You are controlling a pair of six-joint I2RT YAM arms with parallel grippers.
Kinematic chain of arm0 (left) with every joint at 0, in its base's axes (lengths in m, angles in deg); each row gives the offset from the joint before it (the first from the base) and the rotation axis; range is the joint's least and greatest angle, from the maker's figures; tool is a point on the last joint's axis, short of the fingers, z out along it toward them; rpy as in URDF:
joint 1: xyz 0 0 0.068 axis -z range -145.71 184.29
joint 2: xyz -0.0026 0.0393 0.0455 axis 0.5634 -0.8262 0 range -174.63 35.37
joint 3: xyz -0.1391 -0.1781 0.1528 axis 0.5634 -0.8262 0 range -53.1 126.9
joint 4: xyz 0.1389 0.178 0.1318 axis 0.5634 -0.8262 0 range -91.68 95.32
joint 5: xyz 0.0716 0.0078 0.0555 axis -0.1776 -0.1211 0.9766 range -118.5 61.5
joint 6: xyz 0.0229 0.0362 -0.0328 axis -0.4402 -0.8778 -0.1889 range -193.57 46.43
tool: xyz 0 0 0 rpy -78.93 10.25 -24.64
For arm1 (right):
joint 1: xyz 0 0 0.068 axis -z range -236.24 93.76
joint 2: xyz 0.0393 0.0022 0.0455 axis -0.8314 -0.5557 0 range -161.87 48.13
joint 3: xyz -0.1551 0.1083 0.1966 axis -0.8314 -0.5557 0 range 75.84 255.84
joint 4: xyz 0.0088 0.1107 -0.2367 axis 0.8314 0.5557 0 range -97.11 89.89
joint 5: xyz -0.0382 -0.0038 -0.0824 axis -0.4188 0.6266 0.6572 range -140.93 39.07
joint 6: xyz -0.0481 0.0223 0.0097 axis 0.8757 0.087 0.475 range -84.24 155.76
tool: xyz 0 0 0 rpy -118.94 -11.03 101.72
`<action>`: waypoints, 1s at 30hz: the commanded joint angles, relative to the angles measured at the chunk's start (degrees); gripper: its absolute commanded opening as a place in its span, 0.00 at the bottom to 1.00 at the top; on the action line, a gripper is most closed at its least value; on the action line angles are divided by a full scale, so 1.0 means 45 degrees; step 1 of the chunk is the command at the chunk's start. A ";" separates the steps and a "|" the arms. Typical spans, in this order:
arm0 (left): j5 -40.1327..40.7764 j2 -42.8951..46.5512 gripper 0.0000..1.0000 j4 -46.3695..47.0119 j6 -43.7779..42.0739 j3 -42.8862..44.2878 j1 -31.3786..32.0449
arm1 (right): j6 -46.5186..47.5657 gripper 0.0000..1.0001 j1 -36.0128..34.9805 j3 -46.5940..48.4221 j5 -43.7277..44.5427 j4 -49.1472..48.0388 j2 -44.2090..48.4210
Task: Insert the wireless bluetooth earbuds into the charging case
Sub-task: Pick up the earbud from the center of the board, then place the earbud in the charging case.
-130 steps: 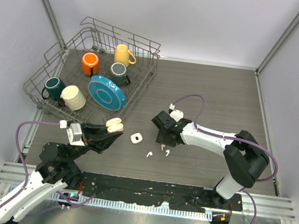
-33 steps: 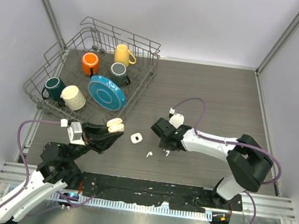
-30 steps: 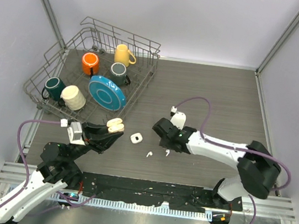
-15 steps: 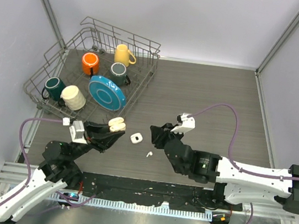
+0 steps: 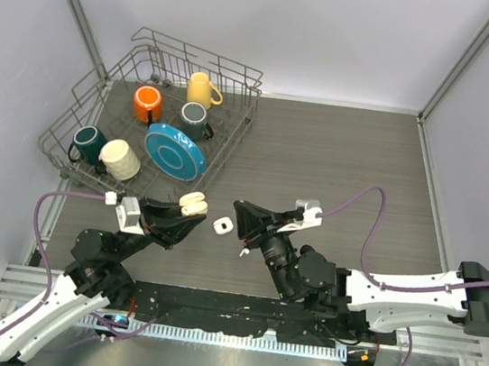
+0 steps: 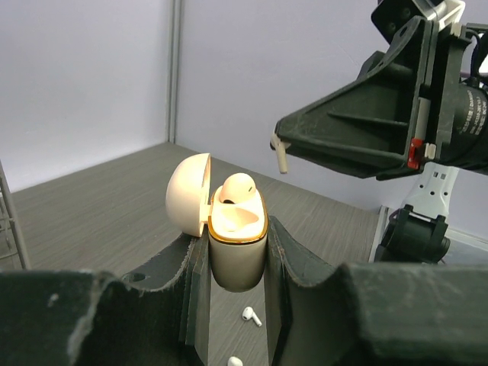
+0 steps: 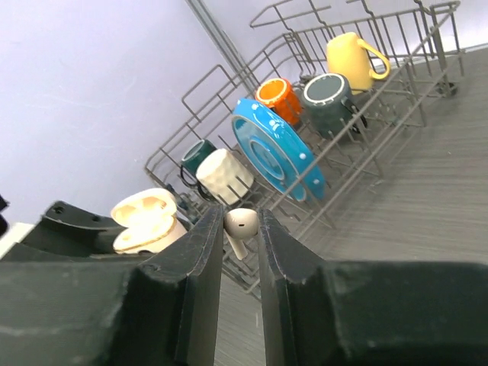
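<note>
Oddly, the overhead view hides the main thing: the tiny white stemmed plastic earbud [image 7: 239, 224] in the right gripper [image 7: 240, 221] cannot be picked out there against the black fingers. The right wrist view shows it plainly, bulb up and stem down. That gripper's jaws stand only a sliver apart, pinched onto the bud from both sides. From the left wrist view only its stem pokes out under the gripper's tip.

A loose white earbud [image 6: 250, 316] lies on the grey wood-grain table [image 5: 349, 152] below the case, and another bud [image 6: 235, 361] is cut off by the lower edge of the left wrist view. Overhead, only one of them shows, just beside the right arm.

The left gripper [image 5: 182, 214] has its jaws closed against the sides of the cream rounded charging case [image 6: 236, 244], holding it upright off the table with its lid swung open. One seated white earbud [image 6: 239, 186] fills a socket; whether the other socket is free, I cannot tell. The pinched earbud hangs near the case, apart from it.

A small white square case [image 5: 223, 226] lies on the table between the two grippers. The grey wire dish rack [image 5: 94, 89], holding mugs and a blue plate [image 7: 278, 156], stands well apart at the far left.
</note>
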 commanded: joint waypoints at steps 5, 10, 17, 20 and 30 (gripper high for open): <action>-0.0477 -0.0290 0.00 0.0526 -0.0538 0.0001 -0.0012 | 0.1322 0.01 -0.0077 0.1170 -0.1779 -0.2360 -0.0704; -0.0673 -0.0915 0.00 0.1345 -0.0343 -0.0077 -0.0031 | 0.1069 0.01 -0.0077 0.1094 -0.2933 -0.3298 -0.1076; -0.0907 -0.1599 0.00 0.2167 -0.0070 -0.0116 -0.0031 | 0.1205 0.01 -0.0077 0.1406 -0.3227 -0.3571 -0.1857; -0.0985 -0.1678 0.00 0.2285 -0.0011 -0.0097 -0.0031 | 0.1439 0.01 -0.0077 0.1465 -0.3208 -0.3766 -0.2189; -0.1005 -0.1600 0.00 0.2285 0.0048 -0.0155 -0.0031 | 0.1771 0.01 -0.0058 0.1875 -0.3286 -0.3825 -0.2874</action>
